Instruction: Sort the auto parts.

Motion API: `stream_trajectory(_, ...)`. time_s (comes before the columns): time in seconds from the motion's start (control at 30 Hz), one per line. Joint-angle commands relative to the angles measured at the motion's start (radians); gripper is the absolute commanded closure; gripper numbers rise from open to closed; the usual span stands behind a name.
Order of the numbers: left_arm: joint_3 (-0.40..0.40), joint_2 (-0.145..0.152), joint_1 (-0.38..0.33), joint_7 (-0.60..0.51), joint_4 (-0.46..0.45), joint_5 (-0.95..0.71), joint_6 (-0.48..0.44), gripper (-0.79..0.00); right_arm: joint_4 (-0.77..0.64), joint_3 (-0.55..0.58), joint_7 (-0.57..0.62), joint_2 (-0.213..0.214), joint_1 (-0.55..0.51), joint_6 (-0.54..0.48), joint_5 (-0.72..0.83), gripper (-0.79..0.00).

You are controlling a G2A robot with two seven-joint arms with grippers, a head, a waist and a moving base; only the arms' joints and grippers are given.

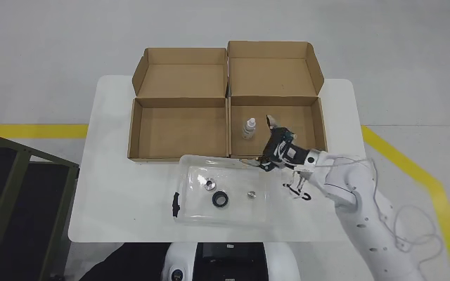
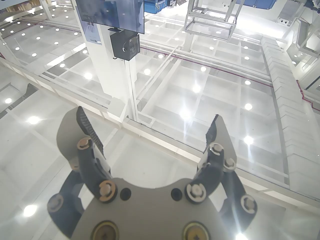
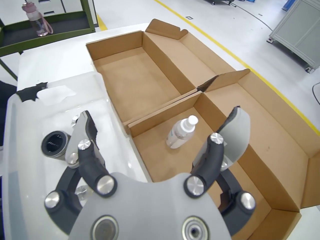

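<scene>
Right claw (image 3: 162, 116), jaws apart and empty, hangs over the seam where the clear bin (image 3: 57, 81) meets the right box (image 3: 262, 138), near that box's front-left corner. A white bottle (image 3: 181, 132) sits in this box. A black ring (image 3: 53, 144) and small metal pieces (image 1: 251, 194) wait in the bin, by the front edge of the bench (image 1: 112, 183). Advised: straddle one part squarely, clear of the bin wall. Left claw (image 2: 148, 114), jaws apart, faces the ceiling.

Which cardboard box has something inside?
The brown cardboard box nearest the right end effector holds a small white plastic bottle; the other box doesn't.
</scene>
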Motion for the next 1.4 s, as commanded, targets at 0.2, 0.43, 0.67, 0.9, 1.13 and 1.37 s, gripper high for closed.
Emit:
stream_trajectory(0.2,0.0,0.0,0.0,0.0,0.0,0.0,0.0,-0.785,-0.101,0.019,0.07,0.02,-0.101,-0.097,-0.041,-0.785)
stream_trajectory(0.43,0.0,0.0,0.0,0.0,0.0,0.0,0.0,-0.785,-0.158,0.017,0.134,0.036,-0.169,-0.156,-0.092,-0.785)
stream_trajectory(0.67,0.0,0.0,0.0,0.0,0.0,0.0,0.0,-0.785,-0.162,-0.025,0.209,0.042,-0.195,-0.163,-0.141,-0.77)
stream_trajectory(0.9,0.0,0.0,0.0,0.0,0.0,0.0,0.0,-0.785,-0.117,-0.072,0.272,0.043,-0.169,-0.156,-0.131,-0.785)
stream_trajectory(1.13,0.0,0.0,0.0,0.0,0.0,0.0,0.0,-0.785,-0.11,-0.095,0.318,0.044,-0.15,-0.125,-0.146,-0.785)
stream_trajectory(1.37,0.0,0.0,0.0,0.0,0.0,0.0,0.0,-0.785,-0.127,-0.114,0.369,0.048,-0.145,-0.102,-0.187,-0.714)
